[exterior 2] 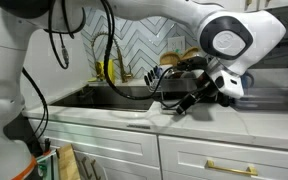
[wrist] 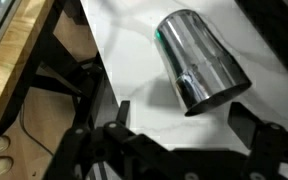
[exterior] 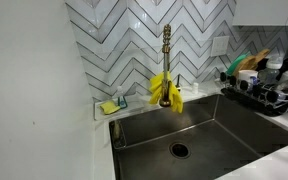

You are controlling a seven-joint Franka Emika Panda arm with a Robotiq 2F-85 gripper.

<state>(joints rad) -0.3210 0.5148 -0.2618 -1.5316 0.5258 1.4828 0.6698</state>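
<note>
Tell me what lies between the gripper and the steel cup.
Only bare white countertop, seen in the wrist view; the gripper stands open, apart from the steel cup.

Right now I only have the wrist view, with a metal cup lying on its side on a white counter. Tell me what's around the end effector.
Observer: In an exterior view, the end effector hangs low over the counter, off to one side of a sink.
Operator: Tell me what's at that sink.
Observer: Yellow rubber gloves hang over the faucet.
Operator: Give me anything else near it.
Observer: A dish rack loaded with dishes stands at one end of the sink.
</note>
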